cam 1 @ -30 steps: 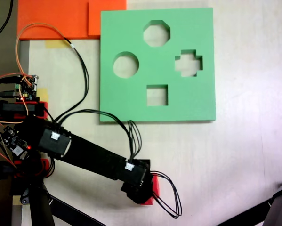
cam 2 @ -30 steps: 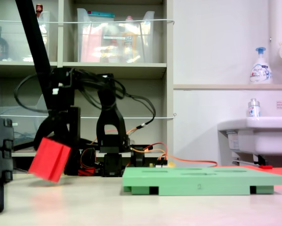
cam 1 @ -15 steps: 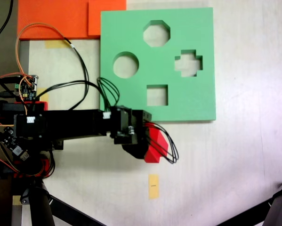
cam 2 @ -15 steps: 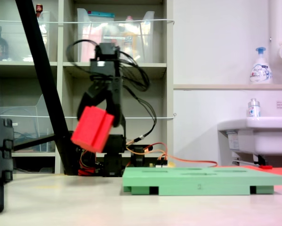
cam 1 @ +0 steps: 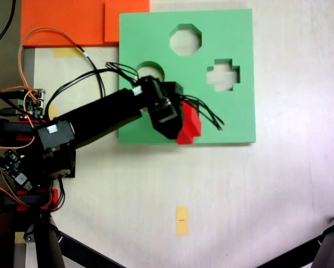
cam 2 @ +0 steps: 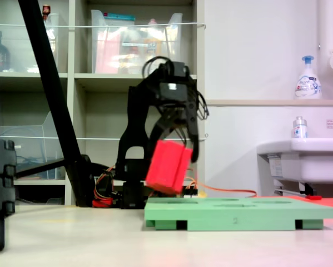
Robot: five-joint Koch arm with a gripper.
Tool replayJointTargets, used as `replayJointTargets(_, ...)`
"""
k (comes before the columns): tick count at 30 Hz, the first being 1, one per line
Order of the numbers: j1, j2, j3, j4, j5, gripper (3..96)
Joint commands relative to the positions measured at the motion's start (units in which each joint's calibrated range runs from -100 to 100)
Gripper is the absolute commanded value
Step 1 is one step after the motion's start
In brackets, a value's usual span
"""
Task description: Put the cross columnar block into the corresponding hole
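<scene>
My gripper [cam 1: 180, 120] [cam 2: 174, 146] is shut on the red cross block [cam 1: 189, 126] [cam 2: 168, 167], which hangs tilted in the air. In the first exterior view the block sits over the green board's [cam 1: 239, 114] lower edge, covering the square cutout. The plus-shaped hole [cam 1: 222, 75] lies up and to the right of it, uncovered. In the second exterior view the block hovers just above the green board's [cam 2: 238, 214] left end without touching it.
The board also has an octagonal cutout [cam 1: 185, 39] and a round cutout [cam 1: 150, 70], partly behind the arm. Orange foam sheets [cam 1: 72, 22] lie at the top left. A yellow tag [cam 1: 181, 221] is stuck on the table below. Electronics and wires [cam 1: 27, 106] crowd the left edge.
The arm has swung from the table's lower part up over the board, carrying the red block from beside the board to above its lower edge.
</scene>
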Motion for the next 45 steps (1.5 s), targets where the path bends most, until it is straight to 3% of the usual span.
replayJointTargets(1, 1.1, 4.3, 8.4, 6.5, 1.7, 36.0)
replayJointTargets(16, 5.1, 34.0, 38.2, 14.1, 6.4, 36.0)
replayJointTargets(45, 6.2, 42.1, 39.4, 16.4, 5.2, 36.0)
